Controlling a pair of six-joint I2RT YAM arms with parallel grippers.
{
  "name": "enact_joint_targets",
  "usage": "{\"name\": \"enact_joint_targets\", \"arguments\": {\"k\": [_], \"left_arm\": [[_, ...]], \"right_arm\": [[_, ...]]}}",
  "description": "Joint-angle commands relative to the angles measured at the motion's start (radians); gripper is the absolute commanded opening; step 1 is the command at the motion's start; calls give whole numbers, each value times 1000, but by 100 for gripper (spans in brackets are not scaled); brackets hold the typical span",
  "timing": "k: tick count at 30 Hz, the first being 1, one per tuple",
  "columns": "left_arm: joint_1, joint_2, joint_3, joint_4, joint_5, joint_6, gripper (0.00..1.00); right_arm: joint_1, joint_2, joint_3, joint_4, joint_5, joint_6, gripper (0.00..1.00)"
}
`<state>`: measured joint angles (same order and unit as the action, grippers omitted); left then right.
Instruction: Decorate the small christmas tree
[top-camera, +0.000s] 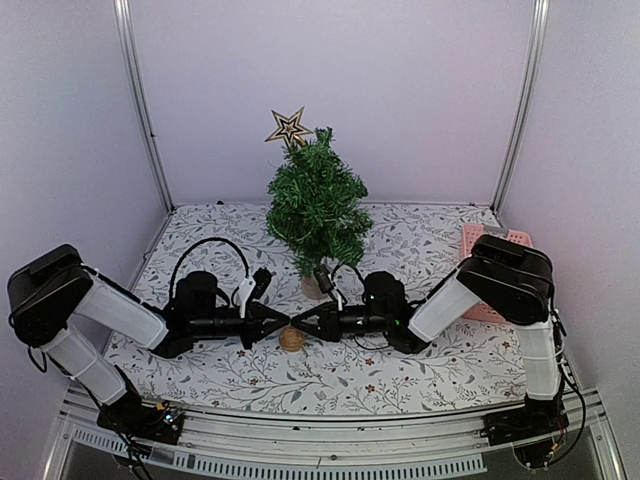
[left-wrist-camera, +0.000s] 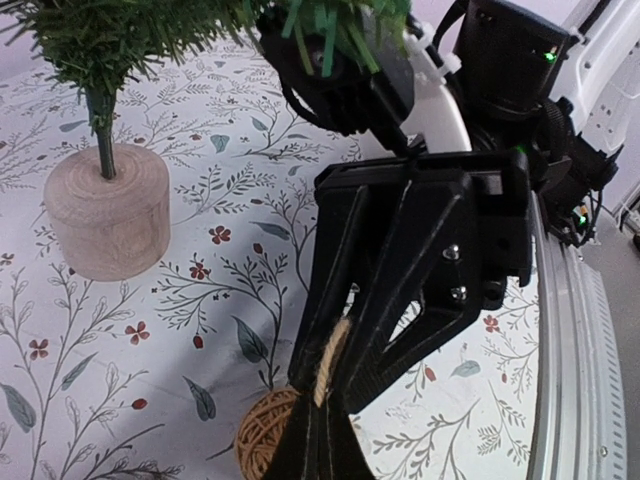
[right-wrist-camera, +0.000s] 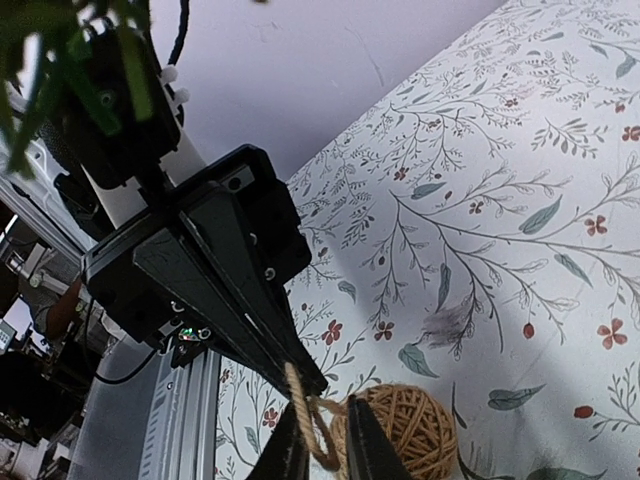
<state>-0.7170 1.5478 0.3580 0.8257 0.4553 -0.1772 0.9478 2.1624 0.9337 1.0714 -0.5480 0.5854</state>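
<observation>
The small christmas tree (top-camera: 316, 205) stands at the far middle of the table (top-camera: 440, 365), and just in front of it the left fingers (right-wrist-camera: 262, 330) are clamped on the loop (right-wrist-camera: 300, 405) of a twine ball (right-wrist-camera: 395, 430), while the right fingers (right-wrist-camera: 366, 450) stand slightly apart around this loop.

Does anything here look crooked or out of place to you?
Yes: the star sits off to the left of the tip of the small christmas tree and tilts, rather than standing straight on top. Otherwise nothing looks spilled or damaged.
</observation>
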Motion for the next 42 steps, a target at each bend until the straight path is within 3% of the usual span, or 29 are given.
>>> {"name": "enact_joint_targets", "arguments": {"k": [1, 3, 14, 27, 42], "left_arm": [[13, 15, 2, 19, 6, 8, 0], [14, 12, 3, 15, 1, 9, 0], [25, -111, 10, -79, -67, 34, 0], [17, -160, 110, -156, -63, 74, 0], [-53, -177, 154, -146, -70, 136, 0]], "right_arm": [[-5, 28, 37, 32, -14, 8, 8], [-5, 23, 31, 27, -9, 8, 0], [-6, -188, -68, -242, 102, -137, 0], [-3, -360, 25, -634, 217, -350, 0], [26, -502, 10, -740, 327, -383, 0]]}}
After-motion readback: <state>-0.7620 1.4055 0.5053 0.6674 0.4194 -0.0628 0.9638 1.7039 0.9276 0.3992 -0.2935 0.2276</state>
